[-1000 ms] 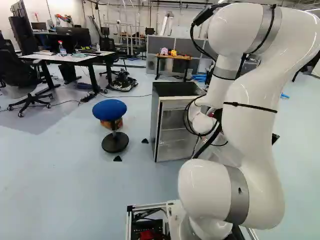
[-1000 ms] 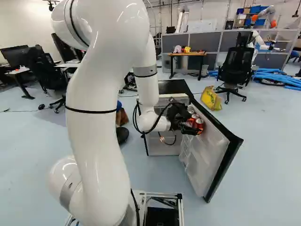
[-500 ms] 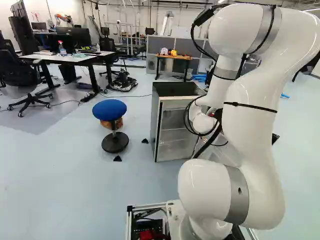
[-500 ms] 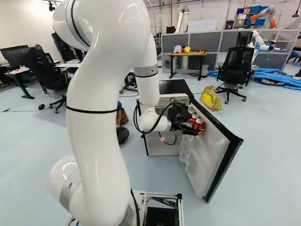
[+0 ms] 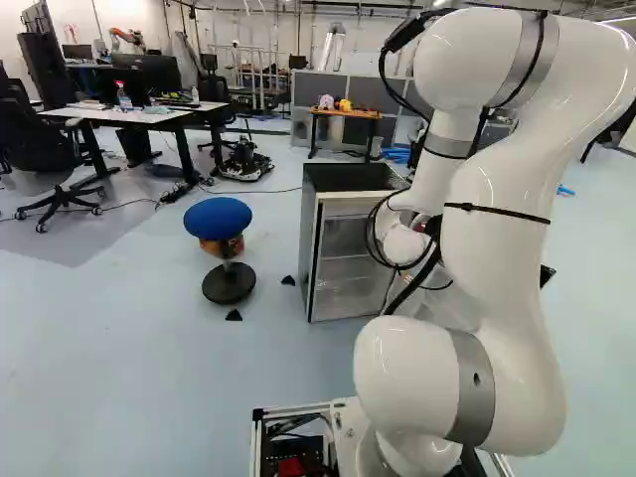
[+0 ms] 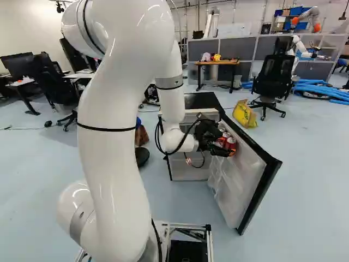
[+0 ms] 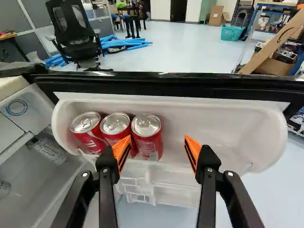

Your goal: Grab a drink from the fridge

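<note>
In the right base view my gripper [image 6: 214, 143] reaches over the inner side of the fridge's open door [image 6: 240, 174]. Seen from the wrist, the gripper [image 7: 158, 148] stands open, its orange-padded fingers apart above the front of the white door shelf [image 7: 218, 128]. Three red cans, an outermost can [image 7: 88, 130], a middle can [image 7: 115, 128] and a third can [image 7: 147, 137], stand upright in a row toward one end of that shelf. One fingertip overlaps the view between the middle and third cans; contact is unclear. The other is over the bare part of the shelf. The fridge body [image 5: 343, 258] stands beside the arm.
A blue stool [image 5: 219, 217] stands beside the fridge. Beyond the door are a black office chair [image 6: 272, 76], a yellow bag [image 6: 245, 113] and blue tubes [image 6: 322, 90]. Another robot [image 6: 299, 49] stands at the back. Inside the fridge lies a clear bottle [image 7: 50, 149].
</note>
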